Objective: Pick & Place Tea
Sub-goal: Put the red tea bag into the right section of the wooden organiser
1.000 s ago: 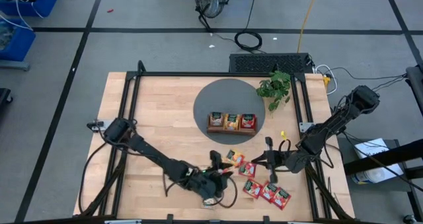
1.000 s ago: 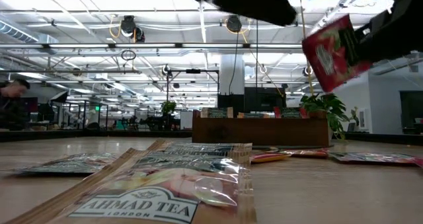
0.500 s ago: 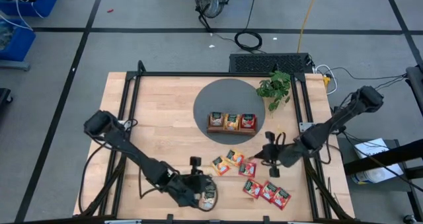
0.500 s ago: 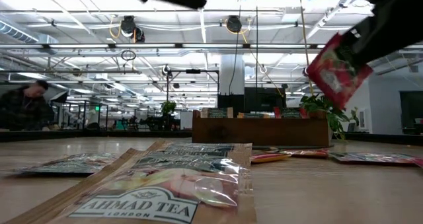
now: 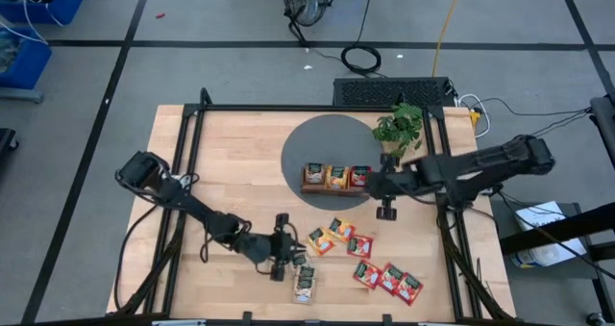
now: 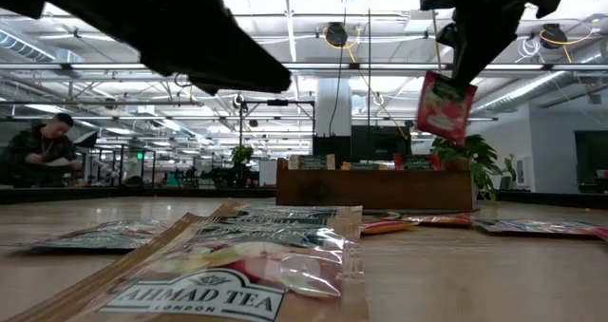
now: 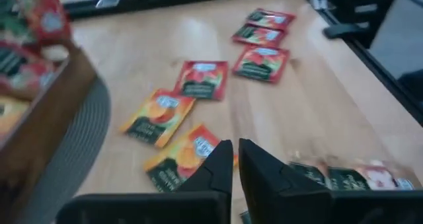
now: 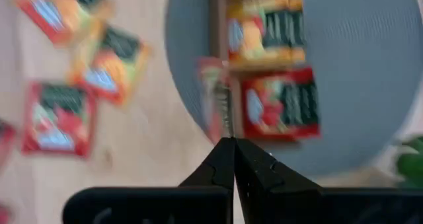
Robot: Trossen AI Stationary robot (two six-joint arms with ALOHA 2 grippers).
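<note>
The right arm (image 5: 480,163) is reaching in from the table's right edge, stretched nearly level toward the tray (image 5: 336,179) on the grey mat (image 5: 307,143). The right gripper (image 5: 370,180) is hanging over the tray's right end, jaws closed on a red sachet (image 6: 443,106). In the low view the sachet is dangling by its top edge, slightly tilted, above the tray and clear of it. The right wrist view is showing the fingers (image 8: 228,164) pinched together with the sachet edge-on between them (blurred, so its print is unreadable), and a red-filled compartment below it.

The left arm (image 5: 183,206) is running diagonally from the left side toward the front of the table. The left gripper (image 5: 285,251) is hovering above the table toward the front, just beside two orange sachets (image 5: 330,236). Its fingers (image 7: 218,168) are standing almost together; nothing is visible between them, and whether they are fully shut cannot be told.

A pale sachet (image 5: 305,284) is lying near the front edge beside the left gripper. Red sachets (image 5: 389,278) are lying in a loose group at front right. The tray's three compartments are each holding sachets; their count is not discernible. In the low view the left arm is cut off at the top.
</note>
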